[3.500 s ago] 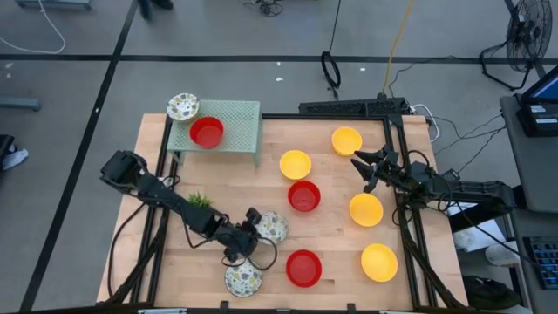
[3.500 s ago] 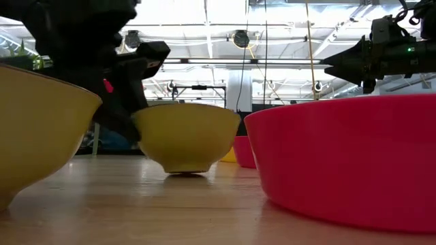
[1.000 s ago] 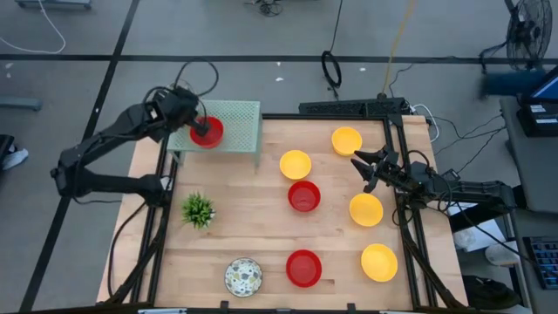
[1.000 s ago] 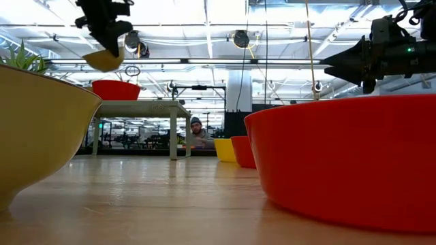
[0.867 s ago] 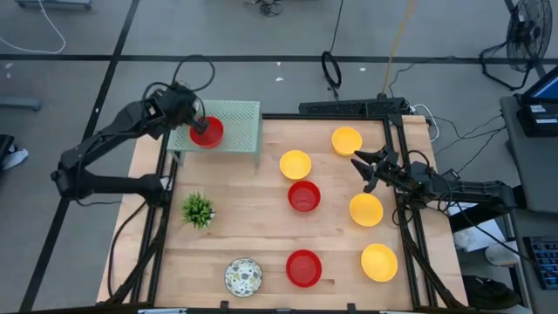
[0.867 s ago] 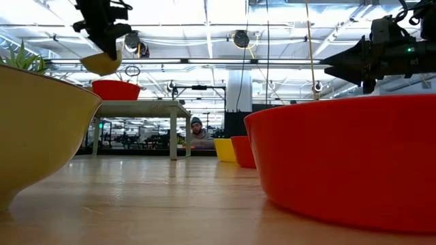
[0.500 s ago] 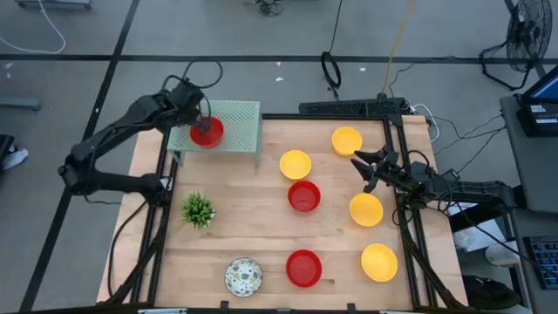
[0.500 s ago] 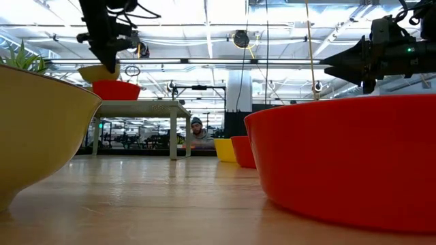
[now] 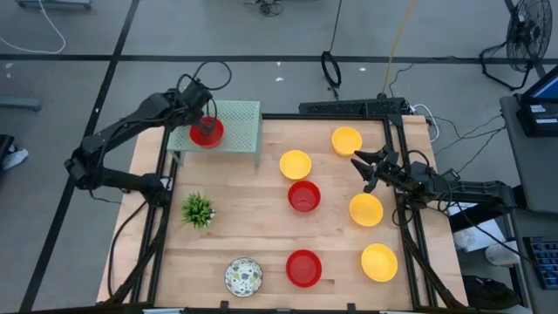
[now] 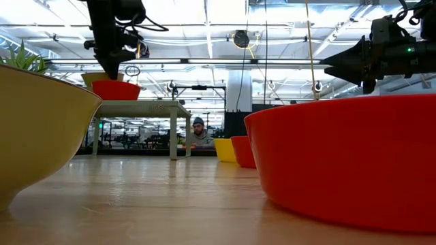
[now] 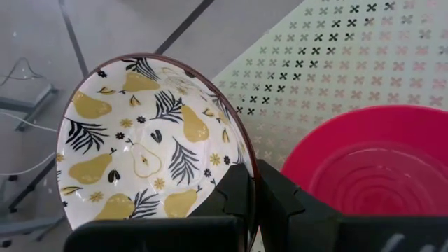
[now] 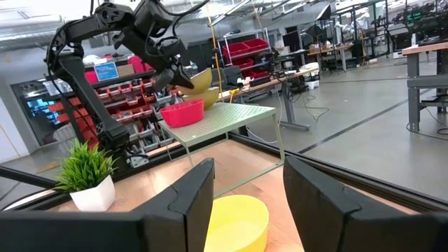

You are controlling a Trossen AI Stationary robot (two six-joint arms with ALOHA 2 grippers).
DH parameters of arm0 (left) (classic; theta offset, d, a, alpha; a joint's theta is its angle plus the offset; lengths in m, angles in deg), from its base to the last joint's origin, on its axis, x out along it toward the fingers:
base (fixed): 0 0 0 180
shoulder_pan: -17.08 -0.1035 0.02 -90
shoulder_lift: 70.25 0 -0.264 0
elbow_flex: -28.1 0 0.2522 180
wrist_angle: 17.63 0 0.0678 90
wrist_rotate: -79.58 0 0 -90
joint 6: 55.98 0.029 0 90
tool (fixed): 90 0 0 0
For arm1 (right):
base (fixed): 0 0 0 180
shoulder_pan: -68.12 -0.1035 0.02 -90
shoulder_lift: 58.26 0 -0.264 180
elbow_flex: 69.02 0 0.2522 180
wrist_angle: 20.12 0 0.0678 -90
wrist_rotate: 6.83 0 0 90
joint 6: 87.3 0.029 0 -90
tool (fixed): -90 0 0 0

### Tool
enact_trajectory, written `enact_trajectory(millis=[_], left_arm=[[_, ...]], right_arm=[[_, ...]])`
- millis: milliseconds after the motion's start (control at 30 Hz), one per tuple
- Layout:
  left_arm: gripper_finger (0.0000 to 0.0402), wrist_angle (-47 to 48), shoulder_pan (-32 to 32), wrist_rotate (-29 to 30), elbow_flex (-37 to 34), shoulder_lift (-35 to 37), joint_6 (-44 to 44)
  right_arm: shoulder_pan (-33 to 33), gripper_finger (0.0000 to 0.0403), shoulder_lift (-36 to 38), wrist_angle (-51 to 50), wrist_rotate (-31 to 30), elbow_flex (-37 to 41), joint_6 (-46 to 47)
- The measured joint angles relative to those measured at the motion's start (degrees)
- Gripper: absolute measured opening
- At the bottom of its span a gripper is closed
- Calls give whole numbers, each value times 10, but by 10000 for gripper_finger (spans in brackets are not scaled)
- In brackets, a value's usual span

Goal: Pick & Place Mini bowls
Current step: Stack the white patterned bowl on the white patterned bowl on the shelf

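My left gripper (image 9: 203,122) (image 11: 253,192) stands over the pale green mesh rack (image 9: 235,122), shut on a white mini bowl with a pear-and-leaf pattern (image 11: 143,150) (image 10: 101,77). That bowl sits just beside a red mini bowl (image 9: 207,133) (image 11: 378,168), which rests on its base on the rack. My right gripper (image 9: 366,171) (image 12: 241,175) hovers open above the table's right side, between yellow bowls (image 9: 347,140) (image 9: 366,209). Another patterned bowl (image 9: 243,276) rests near the table's near edge. My left gripper pinches the patterned bowl's rim (image 11: 245,157) on the side nearest the red bowl, with one finger (image 11: 234,192) inside the bowl and one (image 11: 280,199) outside. The fingers come from above, pointing down. The bowl is tilted; whether it touches the rack, I cannot tell.
On the wooden table stand further yellow bowls (image 9: 295,164) (image 9: 379,262), red bowls (image 9: 303,196) (image 9: 303,268) and a small green plant (image 9: 199,209). The rack fills the far left corner. A person sits far off in the room (image 10: 199,129).
My left gripper has risen and moved far across the table to the rack. It carries the patterned bowl from the table top up to beside the red bowl. My right arm has kept still.
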Motion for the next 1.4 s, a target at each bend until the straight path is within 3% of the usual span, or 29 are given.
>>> enact_trajectory(millis=[333,1400], left_arm=[[10,33,-17,0,0,0,-6],[10,18,-30,-35,0,0,15]], right_arm=[[0,160,0,0,0,0,0],[0,162,0,0,0,0,0]])
